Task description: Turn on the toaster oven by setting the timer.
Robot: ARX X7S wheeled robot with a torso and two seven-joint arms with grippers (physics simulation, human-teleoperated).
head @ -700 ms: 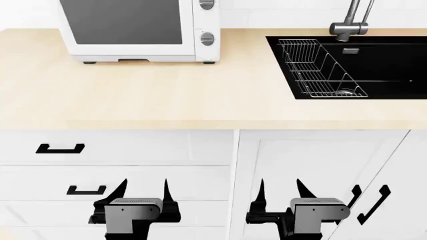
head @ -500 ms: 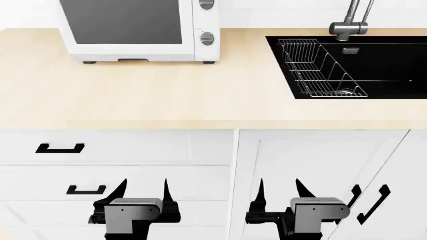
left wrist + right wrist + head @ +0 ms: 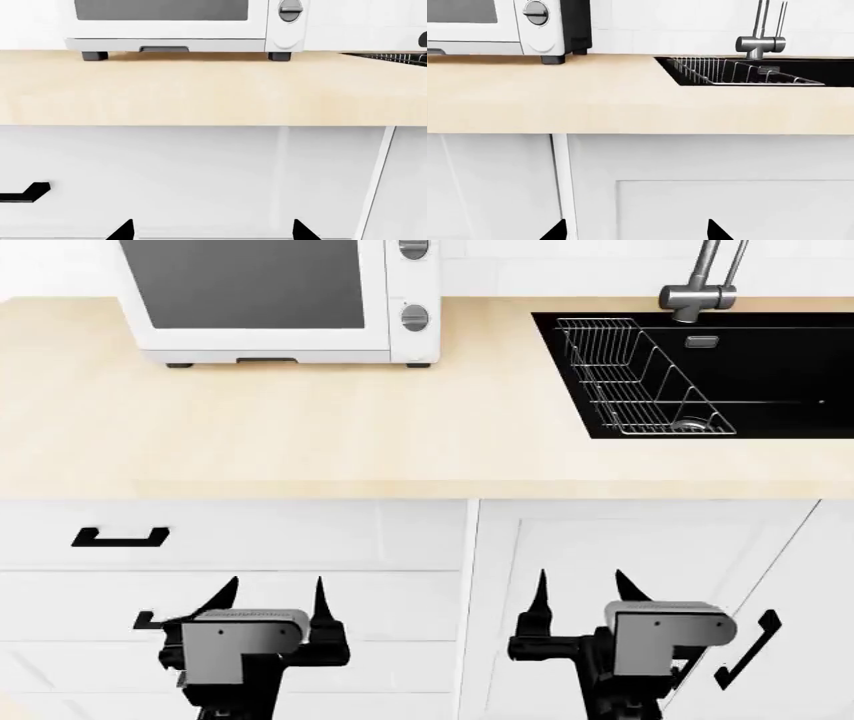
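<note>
Where frame crops, toaster oven top unseen

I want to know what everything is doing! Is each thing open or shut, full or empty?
toaster oven: door shut, no gripper touching it.
left gripper: open, empty.
right gripper: open, empty.
faucet: no water running.
sink: holds a wire rack.
drawers: shut.
cabinet door: shut.

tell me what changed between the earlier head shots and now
Both arms shifted. The left gripper moved left, now covering the lower black drawer handle; the right gripper moved slightly right. Both rose a little, jaws open and empty. The white toaster oven, black sink and wire rack stayed put.
</note>
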